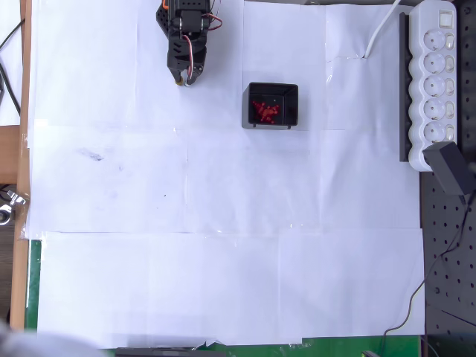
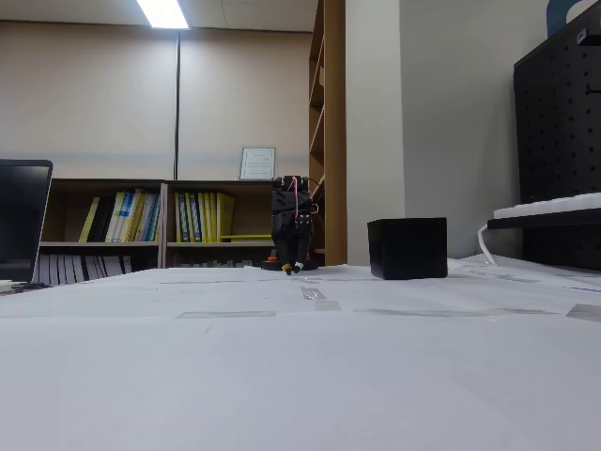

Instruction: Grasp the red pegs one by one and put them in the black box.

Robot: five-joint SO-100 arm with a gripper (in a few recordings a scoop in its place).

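- White paper-covered table (image 1: 223,260); overhead view: black box (image 1: 271,105) upper centre, red pegs (image 1: 265,111) clustered inside.
- Fixed view: box (image 2: 408,248) walls hide the pegs.
- Gripper (image 1: 182,76) upper left of box, apart, fingers together, empty.

wall (image 2: 113,103): beige | ceiling light (image 2: 162,12): lit | bookshelf (image 2: 141,221): low, books | table (image 1: 223,223): white paper

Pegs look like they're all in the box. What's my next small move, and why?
Probably none beyond parking: the red pegs sit clustered inside the black box, no pegs are visible on the paper, and the end effector rests apart to its left, apparently carrying nothing.
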